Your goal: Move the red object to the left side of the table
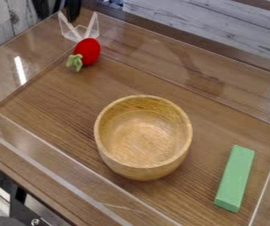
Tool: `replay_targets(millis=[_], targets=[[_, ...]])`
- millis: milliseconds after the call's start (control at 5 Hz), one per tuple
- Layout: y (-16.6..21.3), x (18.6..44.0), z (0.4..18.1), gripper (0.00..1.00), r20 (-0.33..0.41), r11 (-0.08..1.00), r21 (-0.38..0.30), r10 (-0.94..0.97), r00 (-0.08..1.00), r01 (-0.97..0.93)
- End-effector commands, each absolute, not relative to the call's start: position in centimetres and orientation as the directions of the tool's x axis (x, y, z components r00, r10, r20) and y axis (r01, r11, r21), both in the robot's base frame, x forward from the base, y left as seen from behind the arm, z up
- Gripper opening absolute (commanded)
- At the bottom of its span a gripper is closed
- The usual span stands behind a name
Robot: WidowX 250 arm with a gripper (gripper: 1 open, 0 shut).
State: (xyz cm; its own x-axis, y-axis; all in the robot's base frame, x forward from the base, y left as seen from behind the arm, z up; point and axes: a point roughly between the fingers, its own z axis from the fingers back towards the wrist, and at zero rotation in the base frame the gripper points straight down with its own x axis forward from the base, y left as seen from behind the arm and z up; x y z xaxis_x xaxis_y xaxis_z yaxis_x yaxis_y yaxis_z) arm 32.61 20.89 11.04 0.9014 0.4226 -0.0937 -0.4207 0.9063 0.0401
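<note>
1. Gripper (78,24): I see only a dark part of it at the top-left edge, above the red object (88,50). Finger tips aren't clearly in view, can't tell if open.
2. Red object sits on the table (220,106) at the far-left corner area, near the acrylic wall, green stem end pointing down-left.
3. Wooden bowl (144,136) is mid-table, well apart from the berry; looks empty.
4. Green block (234,177) lies flat at the near-right, by the wall.
5. Progress, my read: berry is still at the left side, not in the bowl, so placement isn't done; grasping and placing it seem left.
</note>
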Motion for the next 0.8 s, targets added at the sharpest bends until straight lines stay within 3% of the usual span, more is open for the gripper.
replay_targets(millis=[0,200,600], targets=[[20.0,31.3,12.4,1.0,-0.038,0.887,0.043,0.461,0.887,-0.459],[18.2,30.0,12.1,1.0,-0.043,0.887,0.02,0.462,0.886,-0.461],[16.1,30.3,14.0,1.0,-0.056,0.959,-0.02,0.282,0.958,-0.283]])
